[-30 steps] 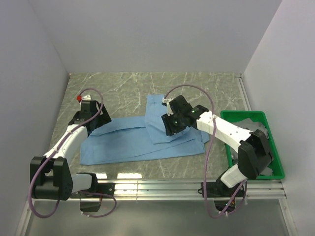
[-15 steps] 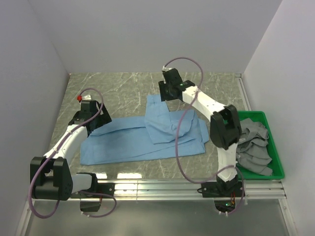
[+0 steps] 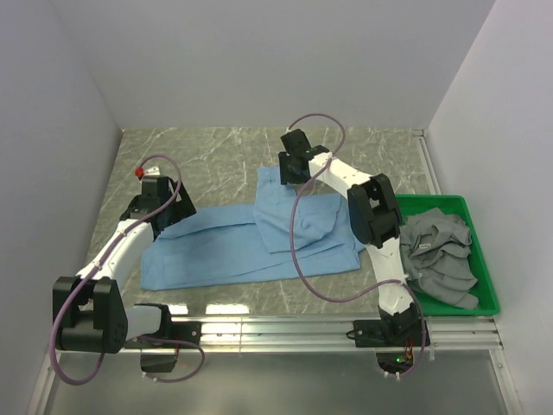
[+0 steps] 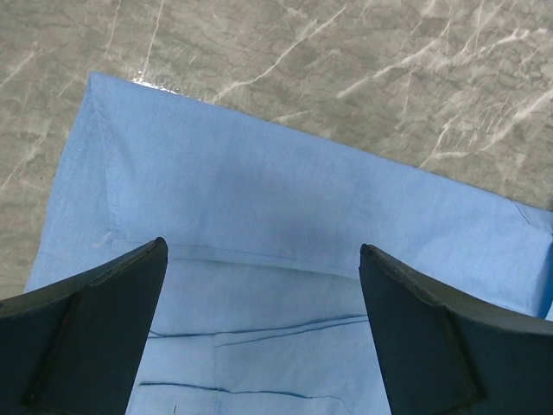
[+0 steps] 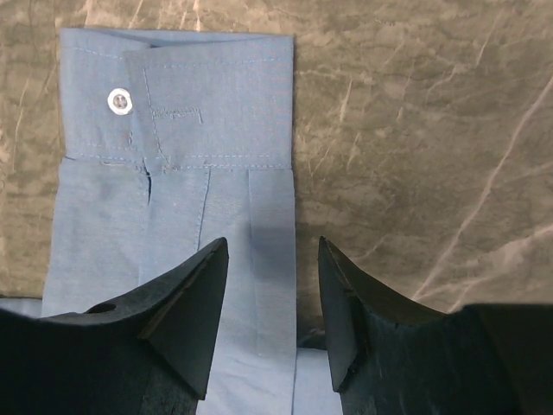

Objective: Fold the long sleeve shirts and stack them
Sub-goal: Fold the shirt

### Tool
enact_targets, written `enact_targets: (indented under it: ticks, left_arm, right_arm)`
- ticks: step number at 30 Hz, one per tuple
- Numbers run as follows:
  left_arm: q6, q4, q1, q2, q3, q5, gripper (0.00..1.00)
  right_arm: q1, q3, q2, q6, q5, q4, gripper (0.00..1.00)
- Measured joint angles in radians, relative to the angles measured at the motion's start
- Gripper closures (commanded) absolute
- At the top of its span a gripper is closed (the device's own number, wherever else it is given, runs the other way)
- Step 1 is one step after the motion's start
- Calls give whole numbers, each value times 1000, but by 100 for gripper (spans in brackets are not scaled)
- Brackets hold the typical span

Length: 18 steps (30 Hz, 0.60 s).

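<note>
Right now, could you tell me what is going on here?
A plain light blue cloth shirt lies partly folded on the marble table. The robot's left gripper hovers over its left end, the right gripper over a sleeve cuff; both jaws are open, holding nothing. Grey garments fill a green plastic tray.

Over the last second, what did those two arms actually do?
The right pincer swung from the middle of the blue shirt out to the far sleeve end and now hangs open above the cuff. The left pincer stayed put over the shirt's left end; the shirt itself did not shift.
</note>
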Motion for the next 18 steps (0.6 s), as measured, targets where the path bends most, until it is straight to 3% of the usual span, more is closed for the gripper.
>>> enact_targets:
  ticks: [7,10,14,18]
  left_arm:
    - [0,0,0,0,0,5,1]
    - [0,0,0,1,0,7,1]
    - [1,0,0,1,0,14,1]
    - [2,0,0,1,0,30,1]
  right_arm:
    - [0,3,37,24,-19,1,48]
    - [0,3,37,27,-34,3,55]
    - [0,-2,37,27,-55,6,88]
    - [0,-13,37,16,-85,23,100]
